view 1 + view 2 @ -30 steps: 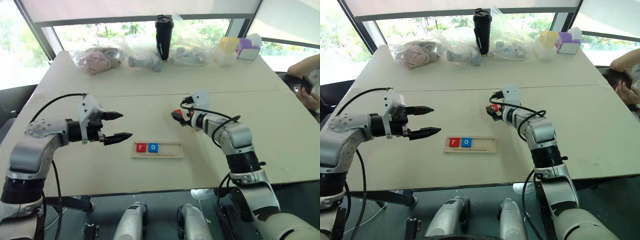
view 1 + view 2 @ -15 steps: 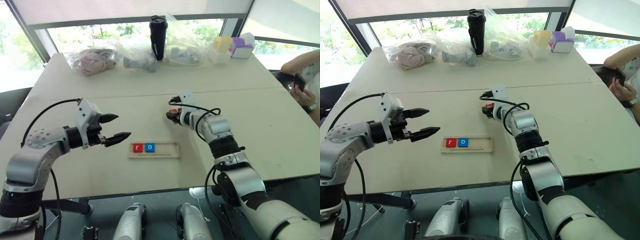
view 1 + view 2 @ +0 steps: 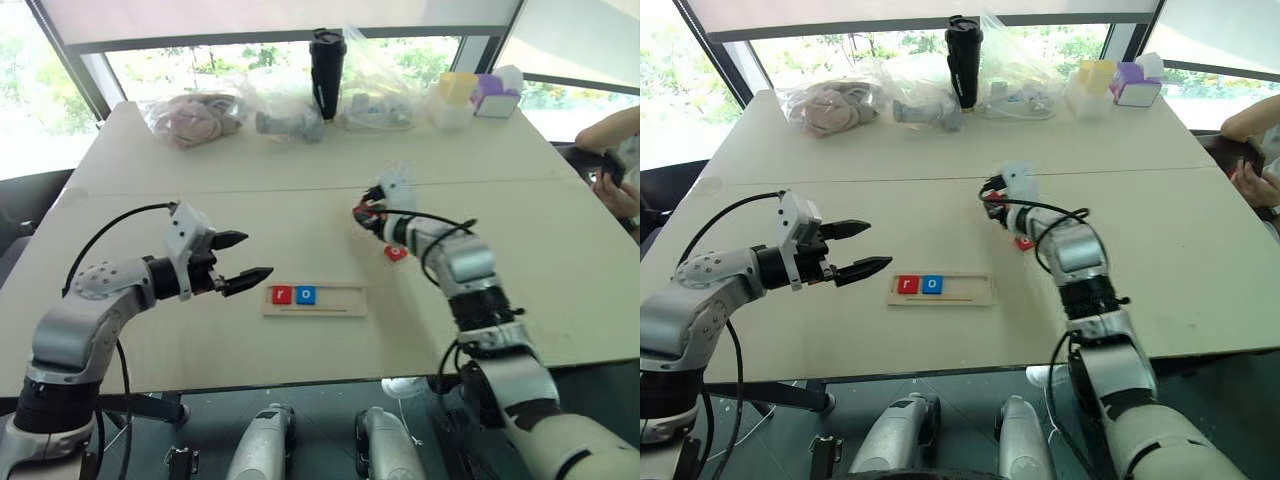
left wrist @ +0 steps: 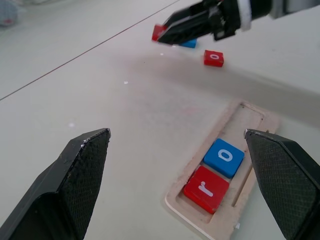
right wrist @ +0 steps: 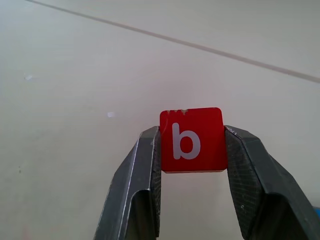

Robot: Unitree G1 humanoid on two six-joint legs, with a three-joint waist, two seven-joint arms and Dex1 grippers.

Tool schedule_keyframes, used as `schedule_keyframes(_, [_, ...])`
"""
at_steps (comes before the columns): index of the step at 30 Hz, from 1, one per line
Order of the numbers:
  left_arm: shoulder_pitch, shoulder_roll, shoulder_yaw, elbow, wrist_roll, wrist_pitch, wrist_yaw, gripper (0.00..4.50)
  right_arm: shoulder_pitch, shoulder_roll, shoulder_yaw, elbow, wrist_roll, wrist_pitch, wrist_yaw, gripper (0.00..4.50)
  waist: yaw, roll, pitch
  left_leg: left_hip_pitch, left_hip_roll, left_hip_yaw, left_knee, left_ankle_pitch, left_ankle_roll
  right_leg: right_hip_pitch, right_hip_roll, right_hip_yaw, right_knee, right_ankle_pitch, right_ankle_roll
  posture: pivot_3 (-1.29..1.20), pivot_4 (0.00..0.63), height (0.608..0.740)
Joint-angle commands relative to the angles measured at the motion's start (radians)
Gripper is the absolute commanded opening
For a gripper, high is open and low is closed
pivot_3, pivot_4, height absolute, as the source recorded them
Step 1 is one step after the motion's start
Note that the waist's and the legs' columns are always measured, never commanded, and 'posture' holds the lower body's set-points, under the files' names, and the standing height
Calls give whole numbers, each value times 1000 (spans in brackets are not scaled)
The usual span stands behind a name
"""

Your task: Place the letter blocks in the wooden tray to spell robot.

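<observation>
Left gripper (image 3: 250,258): fingers spread wide, holding nothing and touching nothing. It is raised off the table (image 3: 180,330) and points toward the wooden tray (image 3: 315,300), which lies just past its fingertips and slightly lower.

Wooden tray: flat on the table, between the two arms. Two letter blocks sit in the slot at the end nearest the left gripper. The red r block (image 3: 281,294) occupies the end position; the blue o block (image 3: 306,295) sits directly beside it, the two touching. The remainder of the slot, on the side toward the right gripper, is bare wood.

Right gripper (image 5: 191,145): fingers closed on the red b block (image 5: 191,139), one pad on each side edge, the white letter upright and facing the wrist camera. The block is held clear of the table surface. In the head views this gripper (image 3: 362,215) is beyond the tray and toward its unfilled end.

Loose blocks: a red o block (image 4: 213,58) lies flat on the table just beside the right gripper, on the side toward its arm. A blue block (image 4: 189,44) lies close under the right gripper's fingers; its letter cannot be read.
</observation>
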Motion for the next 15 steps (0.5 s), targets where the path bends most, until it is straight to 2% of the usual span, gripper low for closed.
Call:
schedule_keyframes(1, [-8, -6, -26, -35, -9, -37, -19, 4500, 92, -14, -151, -373, 106, 339, -39, 1180, -1, 0, 0, 1, 0, 0, 0, 0, 0, 0, 0, 0, 0, 0, 0, 0, 150, 740])
schedule_keyframes(3, [-33, -10, -35, -43, -28, -25, -23, 4500, 185, -21, -203, -551, 92, 537, -90, 1180, 0, 0, 0, 1, 1, 0, -1, 0, 0, 0, 0, 0, 1, 0, 0, 0, 150, 740])
schedule_keyframes(6, [-66, -2, -62, -39, -24, -26, -39, 4500, 270, 47, -283, -745, 62, 751, -159, 1180, 0, 0, 0, 1, 2, -1, -1, 0, 0, -1, 0, -1, 2, 0, -1, 0, 150, 740])
schedule_keyframes(10, [-97, 6, -114, 7, 5, -52, -78, 4500, 380, 193, -306, -846, 45, 792, -241, 1180, -6, 2, -1, 1, 3, 0, -1, -2, -3, -2, 0, 0, 1, 1, -3, 0, 150, 740])
schedule_keyframes(15, [-132, 1, -149, 63, 31, -86, -106, 4500, 432, 250, -273, -849, 16, 792, -291, 1180, -4, 2, -1, 0, 2, 0, -2, -2, -3, -3, -1, 0, -1, 1, -3, 0, 150, 740])
